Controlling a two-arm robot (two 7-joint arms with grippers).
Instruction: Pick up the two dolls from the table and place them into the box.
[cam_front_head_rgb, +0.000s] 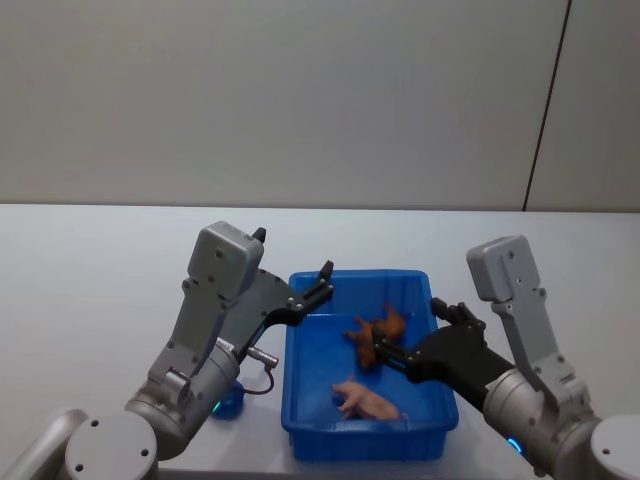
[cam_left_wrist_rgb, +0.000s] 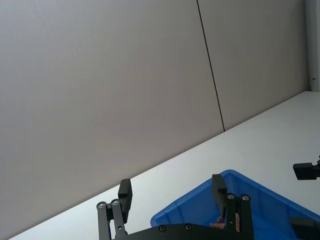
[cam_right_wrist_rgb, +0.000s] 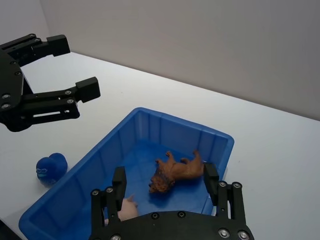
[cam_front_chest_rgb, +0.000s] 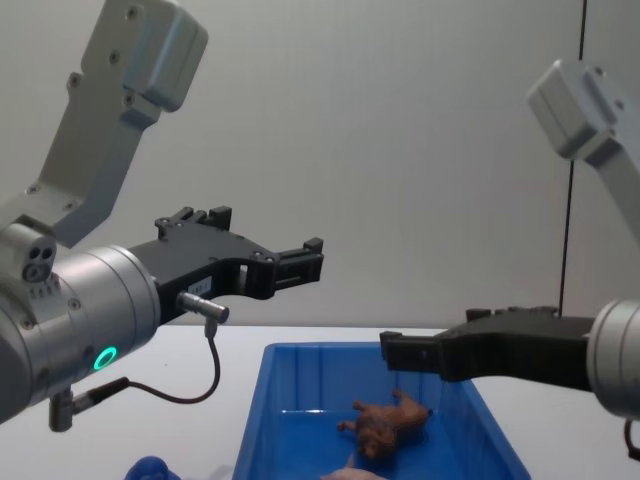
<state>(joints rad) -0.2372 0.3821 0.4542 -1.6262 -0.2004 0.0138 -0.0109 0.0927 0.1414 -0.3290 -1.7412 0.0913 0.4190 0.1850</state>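
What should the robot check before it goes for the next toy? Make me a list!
1. Brown doll inside the box: ok.
2. Blue toy inside the box: not ok, it sits on the table beside the box.
3. Left hand open and empty: ok.
4. Right hand open, above the brown doll: ok.
5. Room in the box for the blue toy: ok, though a pink toy lies there too.
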